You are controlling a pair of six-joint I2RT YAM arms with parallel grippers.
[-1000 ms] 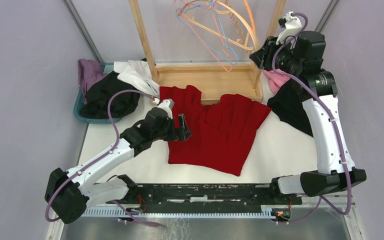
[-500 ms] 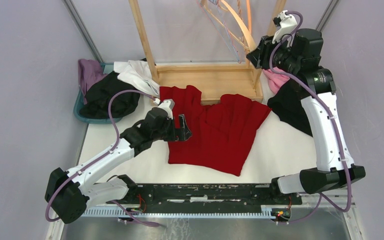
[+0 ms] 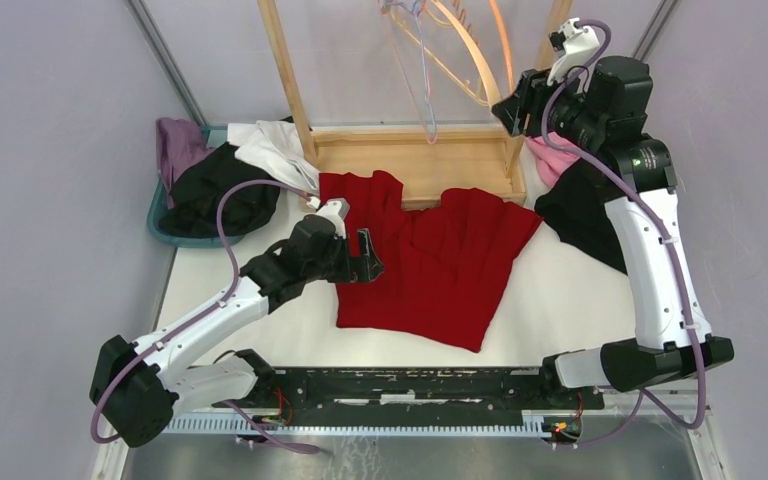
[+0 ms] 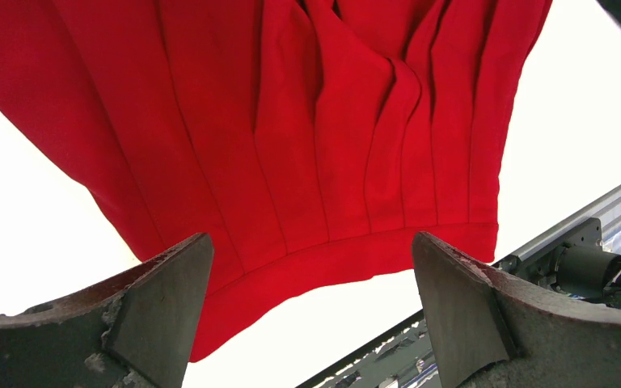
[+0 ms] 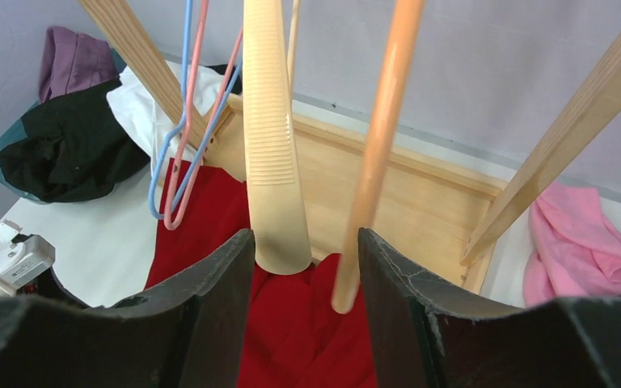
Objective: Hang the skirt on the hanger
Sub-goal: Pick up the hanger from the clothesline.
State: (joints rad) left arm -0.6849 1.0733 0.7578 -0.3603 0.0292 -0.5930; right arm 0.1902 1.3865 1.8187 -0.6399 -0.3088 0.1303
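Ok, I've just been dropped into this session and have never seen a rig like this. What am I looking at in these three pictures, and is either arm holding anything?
Two robot arms are bolted at the near edge of a white table. The wide picture looks down from above and behind them. The other two come from a camera on each wrist.

A red skirt lies flat on the table in front of a wooden rack. A basket of clothes sits at the far left. A pink garment and a black garment lie at the far right.

The left gripper hovers open over the skirt's edge, holding nothing. The right gripper is raised at the rack, jaws apart around the tip of a cream hanger hanging there. It does not look clamped.
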